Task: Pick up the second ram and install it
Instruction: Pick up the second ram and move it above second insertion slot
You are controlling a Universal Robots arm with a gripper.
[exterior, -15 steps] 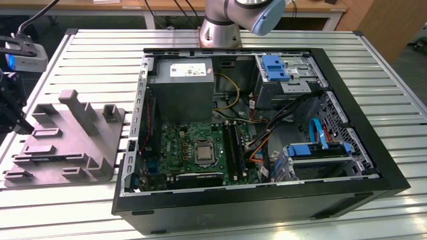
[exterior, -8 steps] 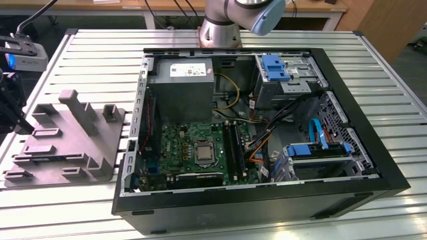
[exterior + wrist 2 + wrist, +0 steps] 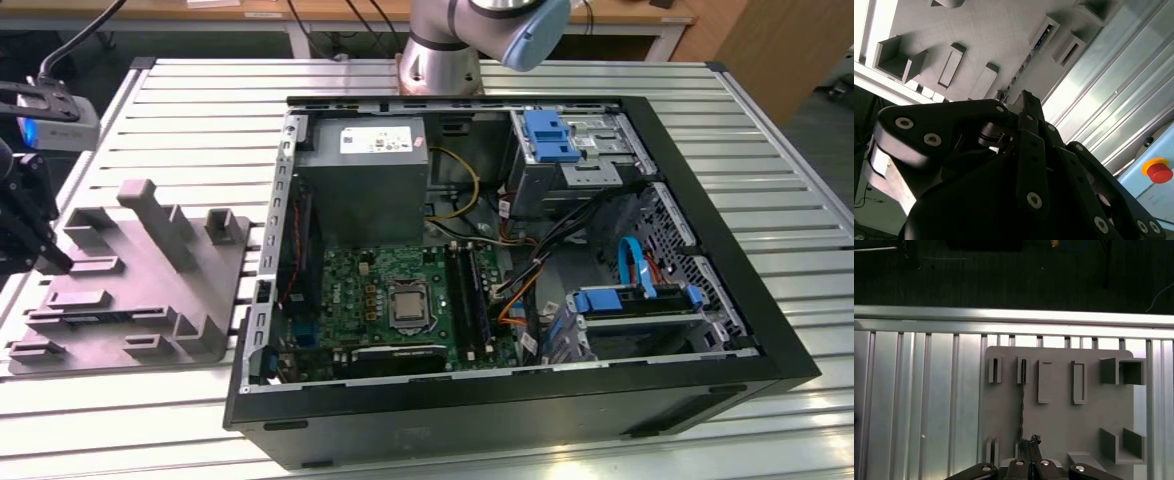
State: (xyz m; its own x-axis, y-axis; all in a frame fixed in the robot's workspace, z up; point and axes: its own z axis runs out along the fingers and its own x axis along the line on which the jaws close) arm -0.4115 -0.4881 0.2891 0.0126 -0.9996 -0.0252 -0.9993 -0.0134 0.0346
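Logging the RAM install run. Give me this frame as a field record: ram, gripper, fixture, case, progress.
second ram: thin stick seen edge-on, standing in a slot of the grey fixture
gripper: at one end of the second ram, over the grey fixture
grey fixture: slotted block on the table, at the exterior view's left of the PC case
PC case: lying open, motherboard exposed
progress: second ram not yet in the PC case
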